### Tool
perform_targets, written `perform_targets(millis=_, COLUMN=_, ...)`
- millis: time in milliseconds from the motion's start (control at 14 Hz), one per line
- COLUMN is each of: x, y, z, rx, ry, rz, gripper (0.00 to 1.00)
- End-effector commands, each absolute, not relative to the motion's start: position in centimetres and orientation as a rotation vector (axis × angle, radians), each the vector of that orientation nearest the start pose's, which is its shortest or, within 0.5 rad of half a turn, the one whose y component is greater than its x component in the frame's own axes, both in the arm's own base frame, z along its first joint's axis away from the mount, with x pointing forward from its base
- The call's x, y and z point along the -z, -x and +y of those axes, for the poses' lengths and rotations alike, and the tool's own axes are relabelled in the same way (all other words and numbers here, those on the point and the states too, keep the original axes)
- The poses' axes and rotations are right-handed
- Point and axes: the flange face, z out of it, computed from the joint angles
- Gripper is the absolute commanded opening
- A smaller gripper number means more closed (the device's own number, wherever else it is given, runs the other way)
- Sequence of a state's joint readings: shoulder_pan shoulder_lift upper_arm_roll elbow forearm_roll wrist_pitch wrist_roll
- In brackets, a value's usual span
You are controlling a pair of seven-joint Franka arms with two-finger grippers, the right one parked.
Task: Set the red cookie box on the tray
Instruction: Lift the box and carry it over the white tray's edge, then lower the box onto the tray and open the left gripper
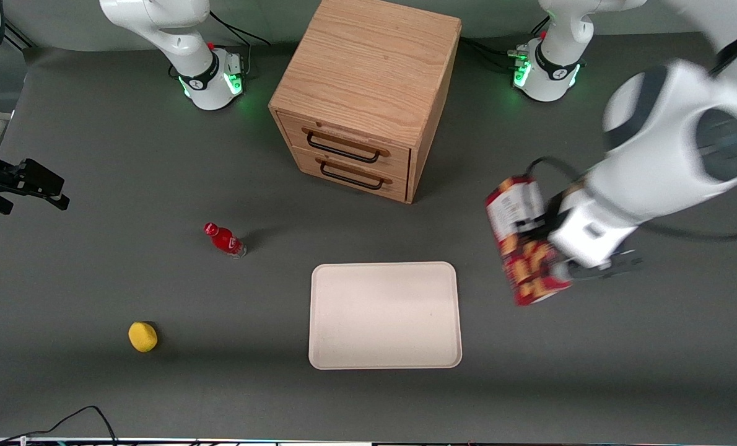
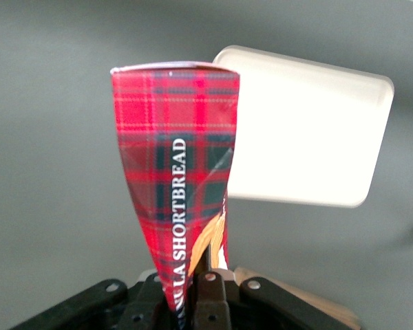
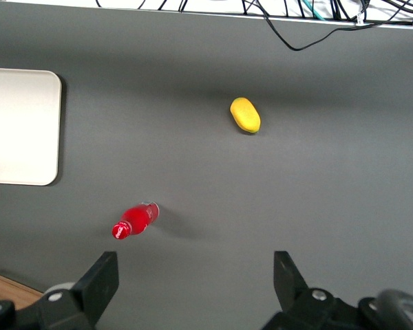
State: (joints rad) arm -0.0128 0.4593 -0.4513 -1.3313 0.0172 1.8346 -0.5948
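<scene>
The red cookie box [image 1: 525, 240] is held clamped in the tool [image 1: 545, 238], lifted off the worktop [image 1: 96, 155] toward the working arm's end. The tray [image 1: 385, 315] is sat flat beside it, pretty near the worktop's front edge, with a clear gap between them.

Cookie box [image 1: 525, 248] sits clamped in the gripper [image 1: 545, 251] jaws, up off the table [image 1: 158, 155], with the tray [image 1: 385, 316] just beside them toward the parked arm's end, not under.
</scene>
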Motion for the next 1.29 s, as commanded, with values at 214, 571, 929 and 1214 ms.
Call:
perform_targets(millis=214, x=-31.8, y=-68.7, z=-31.1, rx=0.259, ry=3.323, rz=-0.292, gripper=0.0)
perform_targets(millis=571, x=-25.4, y=-67.9, z=-31.4, rx=0.361, ry=3.327, rz=-0.224, gripper=0.33)
perform_targets(millis=929, x=-29.6, y=-67.9, z=-28.3, rx=0.213, ry=3.214, rz=-0.262, gripper=1.0)
perform_targets(millis=1214, x=-42.4, y=-65.4, z=-23.9, rx=0.013, ry=3.161, rz=-0.254, gripper=1.0)
